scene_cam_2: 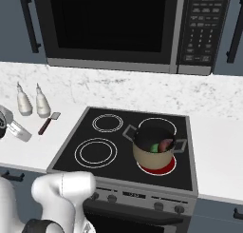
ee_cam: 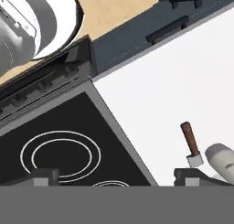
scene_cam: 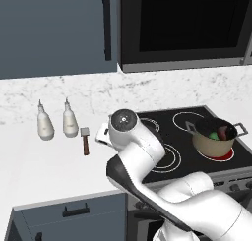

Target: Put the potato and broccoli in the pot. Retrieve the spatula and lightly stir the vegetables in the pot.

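**A:** Where did you have the gripper [ee_cam: 114,178]?

**B:** Over the stove's [scene_cam: 170,132] left edge, above the seam with the counter [scene_cam: 44,161]. In the hand view your two fingertips [ee_cam: 45,176] stood wide apart, one over the black glass and one over the white counter, with nothing between them. Released, then.

**A:** And the spatula [scene_cam: 85,140]?

**B:** You had not picked it up. It lay flat on the counter, just left of the stove, blade toward the wall and handle toward the front edge. The two white bottles [scene_cam: 46,123] stood upright just beside it, on its left. In the hand view the spatula [ee_cam: 190,145] sat near your counter-side fingertip, blade end closest to it, apart from it.

**A:** The pot [scene_cam: 214,136]?

**B:** On the front right burner, which glowed red beneath it. The right base view showed it [scene_cam_2: 154,149] upright, with grey handles on both sides.

**A:** The vegetables?

**B:** Both inside the pot. You could see the broccoli [scene_cam: 213,135] and the potato [scene_cam: 224,132] lying side by side, touching, the potato nearer the right rim.
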